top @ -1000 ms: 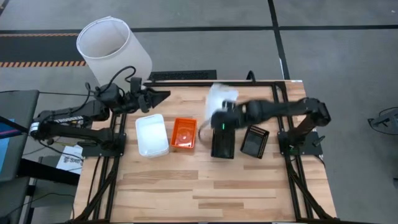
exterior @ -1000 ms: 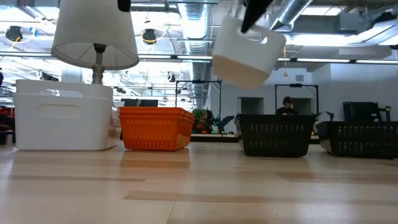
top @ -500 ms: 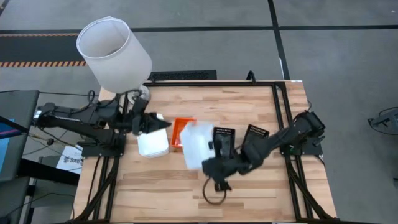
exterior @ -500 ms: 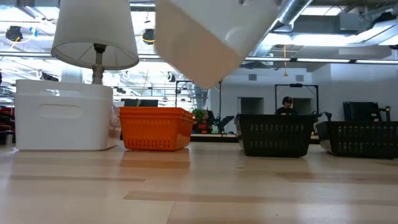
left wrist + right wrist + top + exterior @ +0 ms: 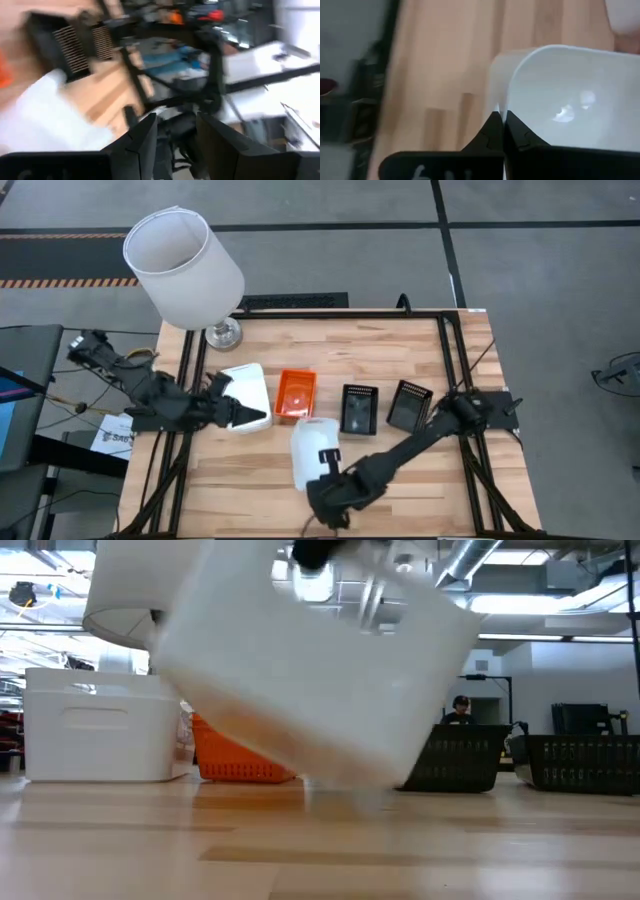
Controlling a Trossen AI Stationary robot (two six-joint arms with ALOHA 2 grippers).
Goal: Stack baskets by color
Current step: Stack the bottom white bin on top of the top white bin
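Altogether two white baskets, one orange basket (image 5: 296,394) and two black baskets (image 5: 358,408) showed. Since half a second before, the right gripper (image 5: 322,478), pinched shut on a white basket (image 5: 312,448), had carried it lower in frame, below the orange one. The left gripper (image 5: 255,415), fingers parted and empty, was still high above the table.

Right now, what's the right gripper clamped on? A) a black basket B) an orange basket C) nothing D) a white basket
D: the right gripper is shut on the rim of a white basket, which it holds tilted over the front of the table, while the orange basket and both black baskets sit untouched in the row behind.
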